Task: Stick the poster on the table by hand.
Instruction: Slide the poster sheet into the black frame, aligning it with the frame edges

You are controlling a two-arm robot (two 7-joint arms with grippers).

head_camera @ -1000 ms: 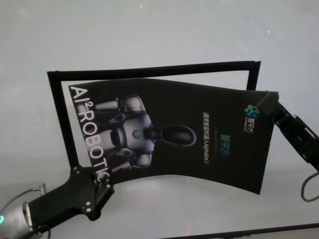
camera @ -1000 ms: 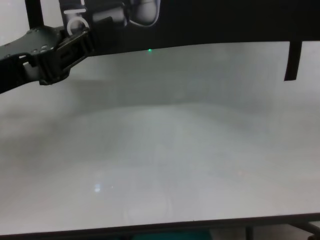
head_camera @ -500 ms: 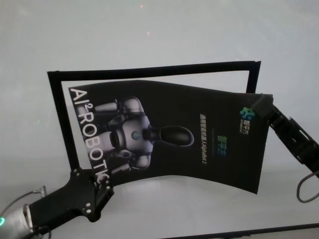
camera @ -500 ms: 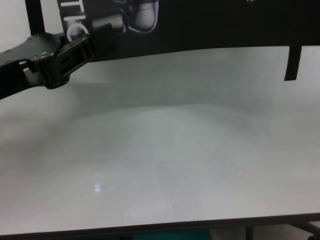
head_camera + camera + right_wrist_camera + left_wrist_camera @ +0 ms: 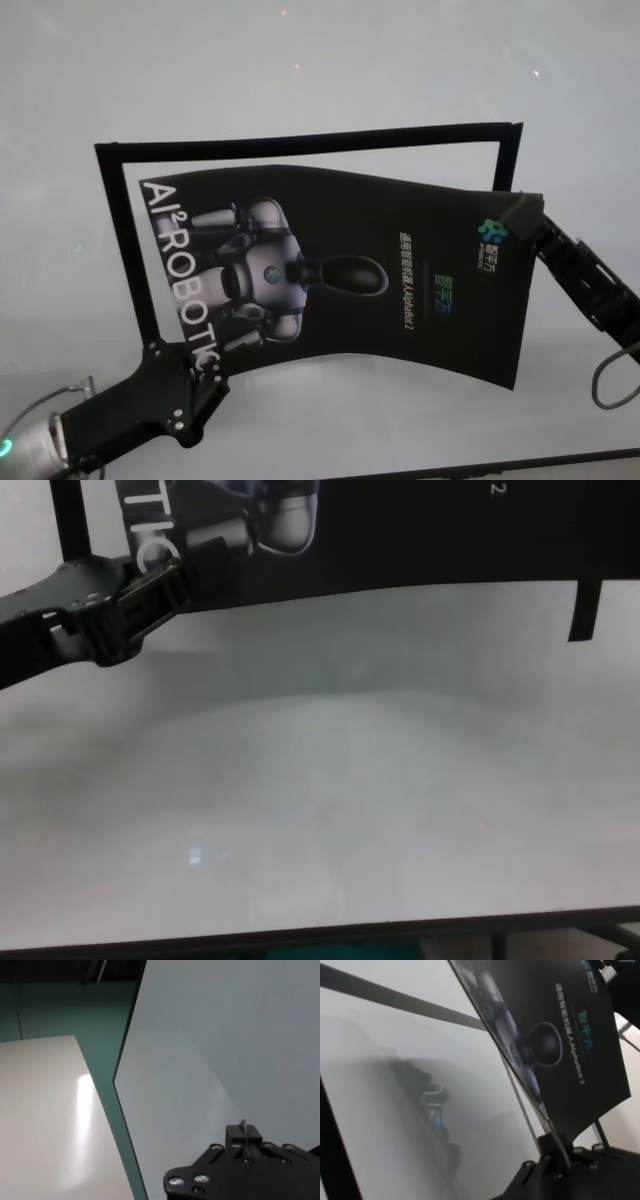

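Both grippers, left gripper (image 5: 200, 372) and right gripper (image 5: 522, 216), pinch opposite corners of the poster (image 5: 340, 270), held bowed above the table (image 5: 300, 80). If you lower it unevenly, it could crease or land crooked.

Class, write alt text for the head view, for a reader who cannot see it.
A black poster showing a white-grey robot is held above the white table by two grippers: the left gripper pinches its near left corner, the right gripper its far right corner. The sheet bows between them, inside a frame of thin black strips.
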